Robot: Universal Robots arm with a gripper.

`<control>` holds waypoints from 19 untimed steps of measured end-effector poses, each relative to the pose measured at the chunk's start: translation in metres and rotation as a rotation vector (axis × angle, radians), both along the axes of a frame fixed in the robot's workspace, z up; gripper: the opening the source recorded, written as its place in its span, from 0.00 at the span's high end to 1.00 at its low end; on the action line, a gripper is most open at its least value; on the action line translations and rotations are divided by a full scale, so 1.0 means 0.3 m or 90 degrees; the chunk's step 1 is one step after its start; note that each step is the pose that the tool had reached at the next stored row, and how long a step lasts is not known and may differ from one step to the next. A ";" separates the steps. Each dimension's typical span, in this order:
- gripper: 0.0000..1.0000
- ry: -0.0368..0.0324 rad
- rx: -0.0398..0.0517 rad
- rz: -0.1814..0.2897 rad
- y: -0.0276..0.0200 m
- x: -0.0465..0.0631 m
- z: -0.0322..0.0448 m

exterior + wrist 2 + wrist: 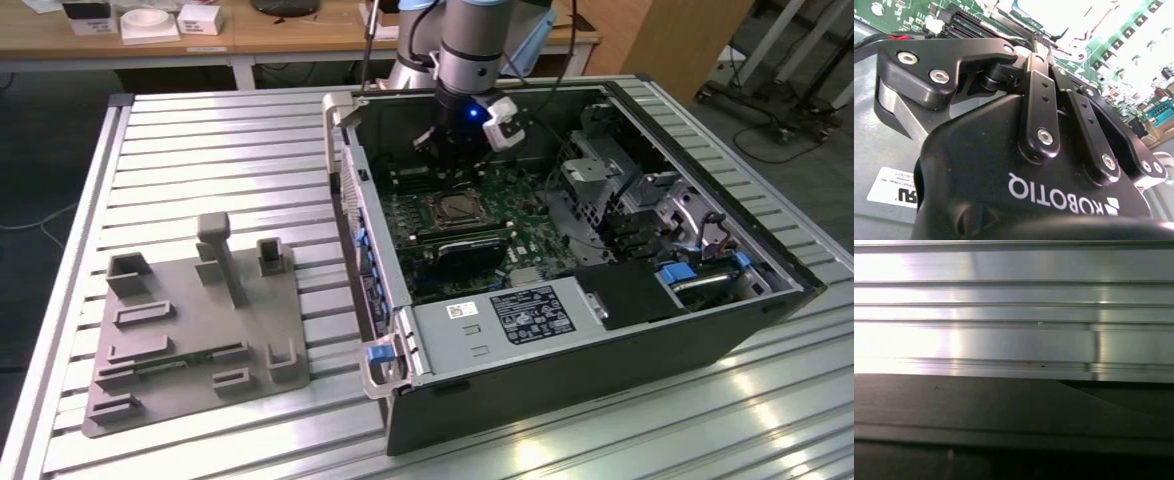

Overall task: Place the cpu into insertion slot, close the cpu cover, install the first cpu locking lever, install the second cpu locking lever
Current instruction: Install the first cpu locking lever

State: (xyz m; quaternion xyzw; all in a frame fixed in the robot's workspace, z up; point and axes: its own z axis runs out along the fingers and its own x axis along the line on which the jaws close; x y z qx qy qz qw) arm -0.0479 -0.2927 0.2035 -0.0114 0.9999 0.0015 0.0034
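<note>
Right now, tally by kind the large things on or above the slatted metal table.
Open computer case: 1
Grey fixture plate: 1
Robot arm reaching into the case: 1
Total: 3

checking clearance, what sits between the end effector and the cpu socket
In the exterior view, black memory slots on the motherboard separate the end effector from the insertion slot.

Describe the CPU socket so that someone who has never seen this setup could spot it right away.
Find the open computer case lying on the slatted metal table, then the green motherboard inside it. The insertion slot is the square, silver-rimmed socket just below the arm's hand. Unlike the long narrow memory slots beside it, it is square.
</note>
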 end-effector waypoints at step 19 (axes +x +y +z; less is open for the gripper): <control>0.90 0.0000 0.0000 0.000 0.001 0.044 0.000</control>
